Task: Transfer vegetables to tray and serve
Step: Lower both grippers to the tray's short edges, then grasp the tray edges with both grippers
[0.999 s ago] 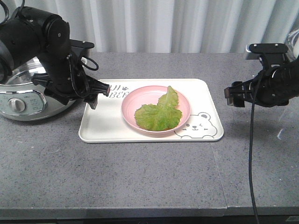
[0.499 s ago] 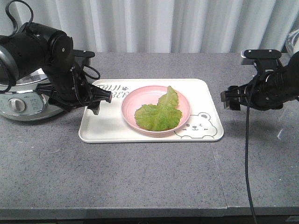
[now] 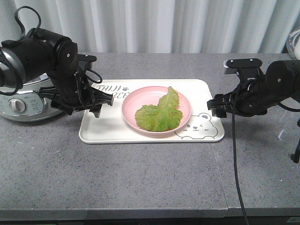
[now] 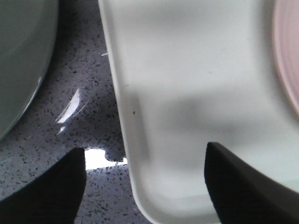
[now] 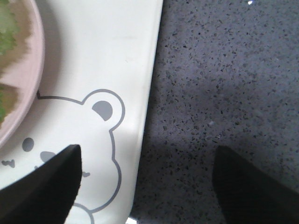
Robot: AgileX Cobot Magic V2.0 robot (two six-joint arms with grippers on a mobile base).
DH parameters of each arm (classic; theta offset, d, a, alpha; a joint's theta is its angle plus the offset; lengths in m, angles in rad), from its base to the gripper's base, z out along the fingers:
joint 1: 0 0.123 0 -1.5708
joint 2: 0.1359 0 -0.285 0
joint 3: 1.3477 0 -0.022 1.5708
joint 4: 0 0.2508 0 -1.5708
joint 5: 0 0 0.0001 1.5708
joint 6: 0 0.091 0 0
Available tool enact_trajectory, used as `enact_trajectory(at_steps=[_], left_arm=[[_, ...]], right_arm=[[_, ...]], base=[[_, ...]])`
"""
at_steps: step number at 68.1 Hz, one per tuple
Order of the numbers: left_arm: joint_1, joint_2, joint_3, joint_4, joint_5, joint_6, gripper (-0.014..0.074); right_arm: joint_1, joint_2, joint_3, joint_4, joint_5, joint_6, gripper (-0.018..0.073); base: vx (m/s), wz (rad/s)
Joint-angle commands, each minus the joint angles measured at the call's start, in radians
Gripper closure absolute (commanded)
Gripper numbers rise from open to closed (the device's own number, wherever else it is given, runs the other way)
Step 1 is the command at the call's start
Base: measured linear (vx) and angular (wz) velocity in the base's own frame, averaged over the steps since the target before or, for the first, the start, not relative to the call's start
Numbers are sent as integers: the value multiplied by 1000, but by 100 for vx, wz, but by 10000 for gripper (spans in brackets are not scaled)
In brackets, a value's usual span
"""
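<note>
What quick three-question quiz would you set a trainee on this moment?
1. True or false: the vegetables lie directly on the tray.
2. What stands beside the left gripper, away from the tray? A) a silver cooker B) a kettle C) a cutting board
3. Fill in: in the wrist views, the left gripper and the right gripper each have jaws ____, straddling a tray edge.
Key: 1. False; they lie in the pink plate, which sits on the tray. 2. A. 3. open.
</note>
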Motion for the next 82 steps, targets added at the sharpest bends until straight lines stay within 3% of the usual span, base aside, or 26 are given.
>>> enact_trajectory(at_steps=[1,82], left_arm=[[2,-42,-23,13,-40,-17,95],[2,46,-24,64,-85,-68,95]], right_arm=[[-4,-38,-27,-16,-52,-1,-1],[-4,69,-27,-48,-60,10,-1]], base=[[0,0],[0,0]])
